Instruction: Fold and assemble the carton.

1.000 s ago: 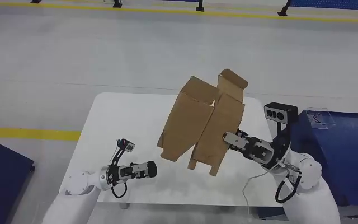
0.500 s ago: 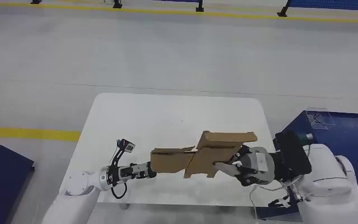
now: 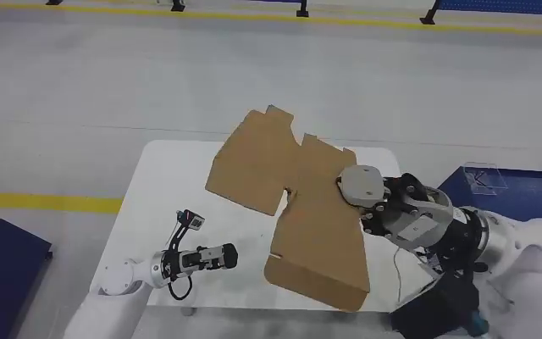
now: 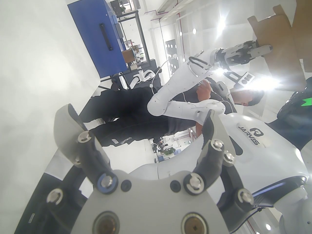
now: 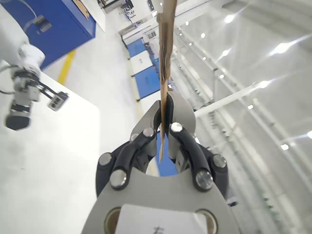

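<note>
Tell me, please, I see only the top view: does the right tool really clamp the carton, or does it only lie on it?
Observer: It clamps. In the right wrist view the right tool is shut on the carton, pinching its thin flat edge from both faces.
Operator: And the other arm, is it ready to take a flap?
Observer: The left wrist view shows the left tool wide open and empty.
</note>
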`<state>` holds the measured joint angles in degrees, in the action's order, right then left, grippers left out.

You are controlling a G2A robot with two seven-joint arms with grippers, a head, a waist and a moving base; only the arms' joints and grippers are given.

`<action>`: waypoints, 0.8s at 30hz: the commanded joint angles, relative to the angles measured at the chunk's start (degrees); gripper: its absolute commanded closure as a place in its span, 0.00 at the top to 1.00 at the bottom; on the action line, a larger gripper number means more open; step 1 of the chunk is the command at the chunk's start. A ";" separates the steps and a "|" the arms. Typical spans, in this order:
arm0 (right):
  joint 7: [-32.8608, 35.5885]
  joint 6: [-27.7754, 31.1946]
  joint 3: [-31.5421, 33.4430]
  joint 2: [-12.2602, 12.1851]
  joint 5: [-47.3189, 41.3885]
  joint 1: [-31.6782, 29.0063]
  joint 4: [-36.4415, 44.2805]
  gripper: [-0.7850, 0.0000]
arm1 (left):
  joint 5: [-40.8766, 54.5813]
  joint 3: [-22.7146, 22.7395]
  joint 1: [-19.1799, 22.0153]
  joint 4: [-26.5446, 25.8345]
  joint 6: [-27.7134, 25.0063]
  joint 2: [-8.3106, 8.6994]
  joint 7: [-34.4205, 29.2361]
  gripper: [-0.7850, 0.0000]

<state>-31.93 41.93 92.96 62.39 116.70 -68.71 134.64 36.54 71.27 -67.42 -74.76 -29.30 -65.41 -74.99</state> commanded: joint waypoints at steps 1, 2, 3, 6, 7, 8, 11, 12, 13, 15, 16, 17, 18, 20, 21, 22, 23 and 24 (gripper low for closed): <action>-14.03 -12.96 -0.23 -0.63 18.77 -6.47 0.00 0.00 | 0.00 0.00 0.00 0.00 0.00 0.00 0.00 1.00; -16.30 -16.77 0.26 -0.79 21.07 -8.76 0.00 0.00 | 0.00 0.00 0.00 0.00 0.00 0.00 0.00 1.00; -18.23 -20.29 0.96 -0.98 23.77 -10.24 0.00 0.00 | 0.00 0.00 0.00 0.00 0.00 0.00 0.00 1.00; -22.87 -28.87 2.17 -1.44 30.30 -13.31 0.00 0.00 | 0.00 0.00 0.00 0.00 0.00 0.00 0.00 1.00; -23.86 -30.93 2.39 -1.57 32.28 -14.18 -0.18 0.00 | 0.00 0.00 0.00 0.00 0.00 0.00 0.00 1.00; -24.60 -32.21 2.45 -1.69 33.62 -14.96 -0.35 0.00 | 0.00 0.00 0.00 0.00 0.00 0.00 0.00 1.00; -24.99 -34.58 2.94 -1.89 34.97 -15.95 -0.80 0.00 | 0.00 0.00 0.00 0.00 0.00 0.00 0.00 1.00; -24.86 -34.20 3.13 -1.93 33.82 -15.90 -0.84 0.00 | 0.00 0.00 0.00 0.00 0.00 0.00 0.00 1.00; -23.91 -32.97 3.47 -1.90 31.38 -15.72 -1.19 0.00 | 0.00 0.00 0.00 0.00 0.00 0.00 0.00 1.00; -21.69 -29.15 4.39 -1.81 24.02 -14.60 -1.61 0.00 | 0.00 0.00 0.00 0.00 0.00 0.00 0.00 1.00; -20.50 -26.55 4.98 -1.78 20.07 -13.89 -2.02 0.00 | 0.00 0.00 0.00 0.00 0.00 0.00 0.00 1.00; -19.35 -23.47 5.56 -1.78 16.00 -13.07 -2.38 0.00 | 0.00 0.00 0.00 0.00 0.00 0.00 0.00 1.00; -18.36 -20.07 6.11 -1.81 11.81 -12.22 -2.79 0.00 | 0.00 0.00 0.00 0.00 0.00 0.00 0.00 1.00; -15.48 -11.98 7.11 -1.80 1.10 -10.62 -4.13 0.00 | 0.00 0.00 0.00 0.00 0.00 0.00 0.00 1.00; -13.40 -8.56 7.90 -1.79 -4.25 -9.49 -4.69 0.00 | 0.00 0.00 0.00 0.00 0.00 0.00 0.00 1.00; -11.18 -4.75 8.32 -1.76 -10.52 -8.70 -5.73 0.00 | 0.00 0.00 0.00 0.00 0.00 0.00 0.00 1.00; -8.12 -0.95 8.76 -1.75 -16.76 -7.98 -7.01 0.00 | 0.00 0.00 0.00 0.00 0.00 0.00 0.00 1.00; -4.80 2.43 9.15 -1.78 -22.50 -7.06 -7.85 0.00 | 0.00 0.00 0.00 0.00 0.00 0.00 0.00 1.00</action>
<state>-40.79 39.40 101.75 60.63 104.05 -76.65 127.87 36.54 71.27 -67.42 -74.76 -29.30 -65.41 -74.99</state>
